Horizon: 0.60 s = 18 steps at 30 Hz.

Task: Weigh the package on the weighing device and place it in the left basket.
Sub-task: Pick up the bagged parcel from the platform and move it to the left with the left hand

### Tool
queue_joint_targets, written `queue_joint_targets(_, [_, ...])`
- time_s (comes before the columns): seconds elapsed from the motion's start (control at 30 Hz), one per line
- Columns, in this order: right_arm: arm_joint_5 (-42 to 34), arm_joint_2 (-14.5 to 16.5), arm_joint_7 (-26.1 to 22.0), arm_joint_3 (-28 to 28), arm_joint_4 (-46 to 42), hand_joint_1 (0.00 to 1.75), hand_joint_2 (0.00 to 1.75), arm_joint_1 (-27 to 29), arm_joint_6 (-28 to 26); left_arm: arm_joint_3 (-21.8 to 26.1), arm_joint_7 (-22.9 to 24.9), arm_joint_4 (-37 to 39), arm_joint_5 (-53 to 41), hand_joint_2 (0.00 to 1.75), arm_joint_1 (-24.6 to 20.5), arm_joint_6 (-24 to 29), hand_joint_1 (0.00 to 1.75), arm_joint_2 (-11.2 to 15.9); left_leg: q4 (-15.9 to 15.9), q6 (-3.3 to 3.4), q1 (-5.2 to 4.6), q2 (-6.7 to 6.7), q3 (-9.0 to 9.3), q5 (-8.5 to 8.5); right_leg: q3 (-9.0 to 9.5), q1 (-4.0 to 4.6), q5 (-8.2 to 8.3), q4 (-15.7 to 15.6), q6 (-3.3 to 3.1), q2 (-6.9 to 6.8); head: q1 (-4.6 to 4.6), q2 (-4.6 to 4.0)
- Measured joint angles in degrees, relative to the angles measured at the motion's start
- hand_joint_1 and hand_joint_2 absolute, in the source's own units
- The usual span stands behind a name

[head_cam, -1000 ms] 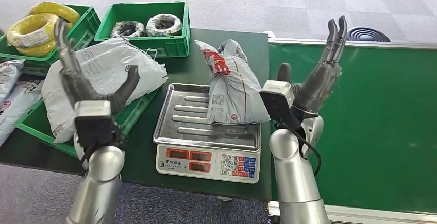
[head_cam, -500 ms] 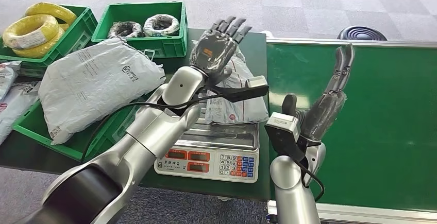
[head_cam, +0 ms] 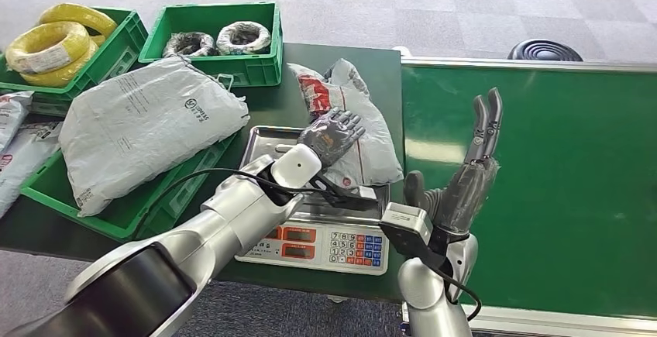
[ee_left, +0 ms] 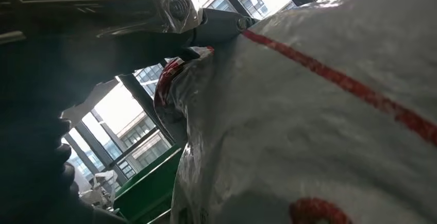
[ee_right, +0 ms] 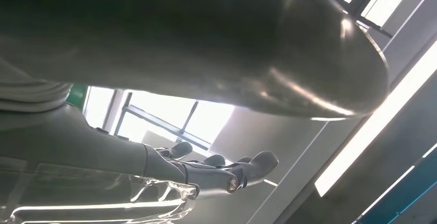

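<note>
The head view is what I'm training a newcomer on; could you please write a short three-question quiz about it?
1. True or false: the package lies on the scale.
2. Which hand rests on the package: A) left hand B) right hand?
3. Fill in: the left basket already holds a large grey ____.

Key: 1 true. 2 A; the right hand is raised beside the scale, fingers apart, holding nothing. 3 bag.

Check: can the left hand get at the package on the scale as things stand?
Yes. The left hand is already over the package on the scale's tray, fingers spread, nothing between them. It actually touches the bag.
</note>
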Motion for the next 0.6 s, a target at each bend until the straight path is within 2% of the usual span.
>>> queue_joint_targets(0.27, [-0.3,-0.4,0.1,1.1,-0.7,0.0,0.0,0.0,0.0,-1.5,-1.4,1.9,-0.7,1.75,-0.3,-2.5,0.0,0.7,0.0,0.0,0.0,-0.02,0.0,0.0,0.0,0.0,0.0,0.0,0.0,0.0,0.0,0.0])
queue_joint_targets(0.3, [-0.3,-0.4,0.1,1.2,-0.8,0.0,0.0,0.0,0.0,-1.7,-1.4,2.0,-0.7,1.75,-0.3,-2.6,0.08,0.7,0.0,0.0,0.0,-0.02,0.0,0.0,0.0,0.0,0.0,0.0,0.0,-0.01,0.0,0.0])
queue_joint_targets(0.4, [-0.3,-0.4,0.1,1.4,-1.5,0.0,0.0,0.0,0.0,-2.0,-1.7,2.3,-0.8,1.75,-0.4,-2.8,1.26,0.7,0.0,0.0,0.0,-0.02,0.0,0.0,0.01,0.0,0.0,0.0,0.0,-0.01,0.01,0.0])
queue_joint_targets(0.43, [-0.4,-0.4,0.1,1.5,-1.8,0.0,0.0,0.0,0.0,-2.1,-1.9,2.4,-0.8,1.75,-0.4,-2.8,1.6,0.7,0.0,0.0,0.0,-0.02,0.0,0.0,0.01,0.0,0.0,0.0,0.0,-0.01,0.0,0.0])
queue_joint_targets(0.6, [-0.4,-0.4,0.3,2.0,-2.9,0.0,0.0,-0.1,0.0,-2.1,-2.4,2.5,-0.8,1.75,-0.7,-3.0,1.7,0.8,0.0,0.0,0.0,-0.02,0.0,0.0,0.02,0.0,0.0,0.0,0.0,-0.01,0.01,0.0])
